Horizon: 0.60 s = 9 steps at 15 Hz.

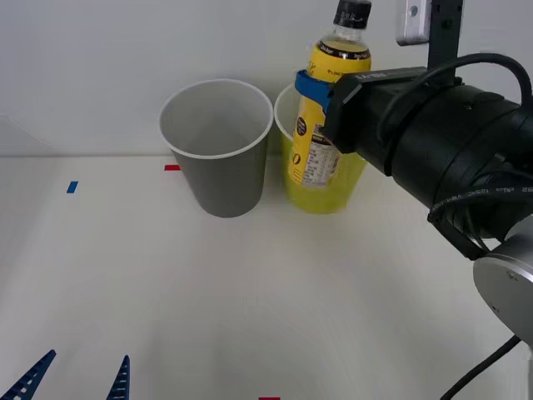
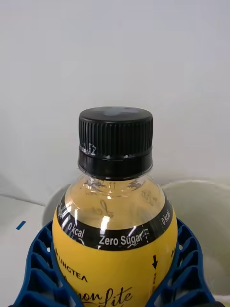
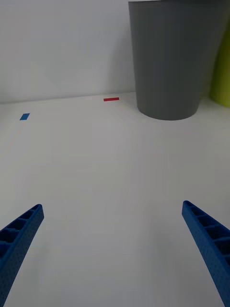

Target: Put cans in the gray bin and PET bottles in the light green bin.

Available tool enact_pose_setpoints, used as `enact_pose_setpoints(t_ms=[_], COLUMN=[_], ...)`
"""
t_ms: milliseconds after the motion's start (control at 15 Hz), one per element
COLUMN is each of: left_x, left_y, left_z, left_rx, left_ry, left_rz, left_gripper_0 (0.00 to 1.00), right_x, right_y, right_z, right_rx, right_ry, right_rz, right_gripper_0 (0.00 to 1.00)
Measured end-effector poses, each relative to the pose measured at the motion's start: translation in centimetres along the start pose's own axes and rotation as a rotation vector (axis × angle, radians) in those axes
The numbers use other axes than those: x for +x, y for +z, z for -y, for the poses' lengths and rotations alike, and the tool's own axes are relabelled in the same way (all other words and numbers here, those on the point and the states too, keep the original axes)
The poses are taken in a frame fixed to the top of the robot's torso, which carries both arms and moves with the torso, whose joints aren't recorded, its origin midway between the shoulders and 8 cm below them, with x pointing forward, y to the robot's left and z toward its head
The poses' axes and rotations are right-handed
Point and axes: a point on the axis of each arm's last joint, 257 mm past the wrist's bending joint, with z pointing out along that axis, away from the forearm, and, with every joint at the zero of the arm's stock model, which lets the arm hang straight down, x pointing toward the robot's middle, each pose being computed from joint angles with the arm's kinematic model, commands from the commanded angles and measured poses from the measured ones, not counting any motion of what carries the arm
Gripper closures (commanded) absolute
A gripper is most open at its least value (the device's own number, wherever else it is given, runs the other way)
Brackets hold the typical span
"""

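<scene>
Right gripper (image 1: 310, 104) jaws clamping yellow bottle (image 1: 327, 92) above light green bin (image 1: 350, 179), left gripper (image 1: 75, 379) jaws spread

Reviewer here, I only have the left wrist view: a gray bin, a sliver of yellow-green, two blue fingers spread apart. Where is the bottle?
Observer: The right hand holds the yellow bottle upright, raised in front of the light green bin.
Operator: Is the grip solid?
Observer: Blue fingers wrap both sides of the body, below the black cap.
Operator: Anything in the gray bin?
Observer: The gray bin, seen from above, shows only its pale inside.
Operator: And the left hand?
Observer: The left hand sits low at the table's near edge, open.
</scene>
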Motion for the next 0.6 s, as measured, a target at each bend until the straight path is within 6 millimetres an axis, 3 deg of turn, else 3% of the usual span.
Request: enact_pose_setpoints(t_ms=[133, 267, 600], left_x=[0.0, 0.0, 0.0], left_y=[0.0, 0.0, 0.0], left_z=[0.0, 0.0, 0.0], left_rx=[0.0, 0.0, 0.0], left_ry=[0.0, 0.0, 0.0], left_rz=[0.0, 0.0, 0.0], left_gripper_0=[0.0, 0.0, 0.0], right_x=[-1.4, -1.5, -2.4], right_y=[1.5, 3.9, 7.5], right_z=[-0.6, 0.5, 2.7], right_rx=[-0.011, 0.023, 0.05], right_ry=[-0.018, -0.03, -0.047], right_rz=[0.015, -0.003, 0.061], right_gripper_0=[1.0, 1.0, 1.0])
